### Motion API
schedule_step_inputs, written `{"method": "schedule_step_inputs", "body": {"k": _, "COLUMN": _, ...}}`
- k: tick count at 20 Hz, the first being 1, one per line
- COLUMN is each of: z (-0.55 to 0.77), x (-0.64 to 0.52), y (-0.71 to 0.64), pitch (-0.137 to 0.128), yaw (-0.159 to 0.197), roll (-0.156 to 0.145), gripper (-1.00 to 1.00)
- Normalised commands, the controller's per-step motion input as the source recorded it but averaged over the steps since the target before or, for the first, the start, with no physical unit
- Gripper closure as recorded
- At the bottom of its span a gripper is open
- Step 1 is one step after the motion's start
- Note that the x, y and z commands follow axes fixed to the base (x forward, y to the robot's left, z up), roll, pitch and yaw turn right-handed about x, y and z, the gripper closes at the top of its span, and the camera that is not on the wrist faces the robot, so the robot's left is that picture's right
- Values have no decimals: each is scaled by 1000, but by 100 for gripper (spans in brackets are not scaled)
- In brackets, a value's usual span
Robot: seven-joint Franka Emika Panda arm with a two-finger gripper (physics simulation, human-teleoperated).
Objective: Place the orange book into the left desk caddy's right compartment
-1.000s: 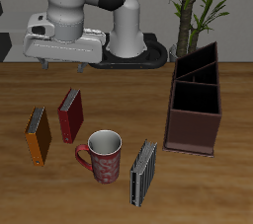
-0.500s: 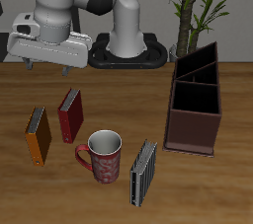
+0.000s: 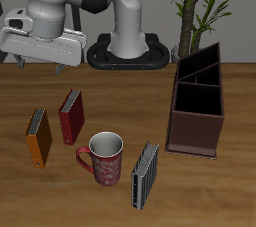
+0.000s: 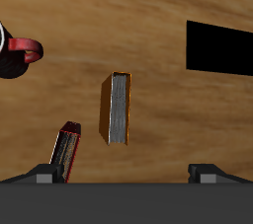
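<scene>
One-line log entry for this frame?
phase: approach | gripper: open, empty, above orange book | book: standing on table | left desk caddy: empty

The wooden table (image 3: pixel 120 196) bears the orange book (image 3: pixel 38 137), dark red book (image 3: pixel 71 117), mug (image 3: pixel 104 158), striped book (image 3: pixel 146 174) and left desk caddy (image 3: pixel 196 111).

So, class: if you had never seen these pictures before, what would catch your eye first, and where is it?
The big white arm, its gripper hanging over the table's back edge above the orange book. Next, the tall maroon caddy at the far side of the table by the plant. Then the standing things nearer the front: a dark red book, a mug and a striped book.
</scene>
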Motion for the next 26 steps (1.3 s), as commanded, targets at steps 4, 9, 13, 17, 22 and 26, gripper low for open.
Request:
{"method": "schedule_step_inputs", "body": {"k": 4, "z": 58, "x": 105, "y": 13, "pitch": -42, "yaw": 20, "roll": 35, "gripper": -100}}
{"method": "schedule_step_inputs", "body": {"k": 9, "z": 6, "x": 88, "y": 72, "pitch": -5, "yaw": 46, "roll": 20, "gripper": -100}}
{"method": "schedule_step_inputs", "body": {"k": 13, "z": -43, "x": 100, "y": 129, "pitch": 7, "yaw": 72, "roll": 180, "gripper": -100}}
{"method": "schedule_step_inputs", "body": {"k": 17, "z": 5, "x": 22, "y": 16, "pitch": 11, "yaw": 81, "roll": 137, "gripper": -100}}
{"method": "schedule_step_inputs", "body": {"k": 22, "z": 63, "x": -64, "y": -97, "pitch": -22, "yaw": 10, "roll": 32, "gripper": -100}}
{"method": "schedule_step_inputs", "body": {"k": 26, "z": 31, "x": -48, "y": -258, "pitch": -38, "yaw": -85, "roll": -63, "gripper": -100}}
